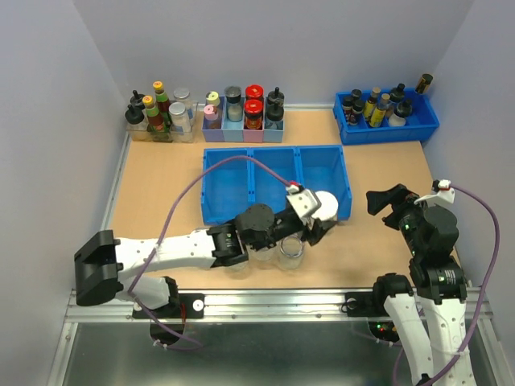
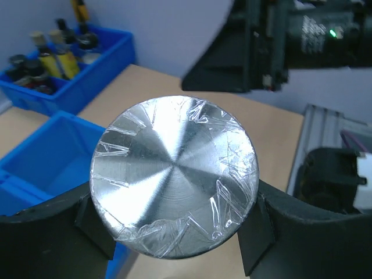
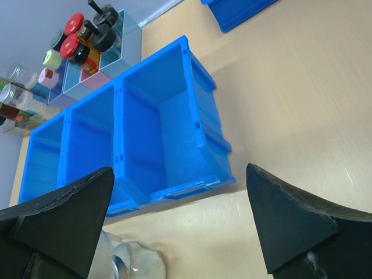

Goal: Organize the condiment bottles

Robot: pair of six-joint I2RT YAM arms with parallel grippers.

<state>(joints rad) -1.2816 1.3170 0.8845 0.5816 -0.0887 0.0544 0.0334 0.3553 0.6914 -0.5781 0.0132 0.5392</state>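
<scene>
My left gripper (image 1: 316, 215) is shut on a clear glass jar with a flat silver lid (image 1: 327, 204) and holds it at the front right corner of the blue three-compartment bin (image 1: 241, 163). In the left wrist view the lid (image 2: 174, 177) fills the middle, and my fingers (image 2: 258, 232) press its two sides. Other clear jars (image 1: 290, 252) stand on the table under my left arm, in front of the bin; two show in the right wrist view (image 3: 136, 263). My right gripper (image 1: 389, 201) is open and empty to the right of the bin (image 3: 157, 133).
Pastel holders with colourful-capped bottles (image 1: 243, 112) stand at the back middle. A clear holder with bottles (image 1: 161, 117) is at the back left. A blue tray of dark bottles (image 1: 386, 112) is at the back right. The bin's compartments hold nothing.
</scene>
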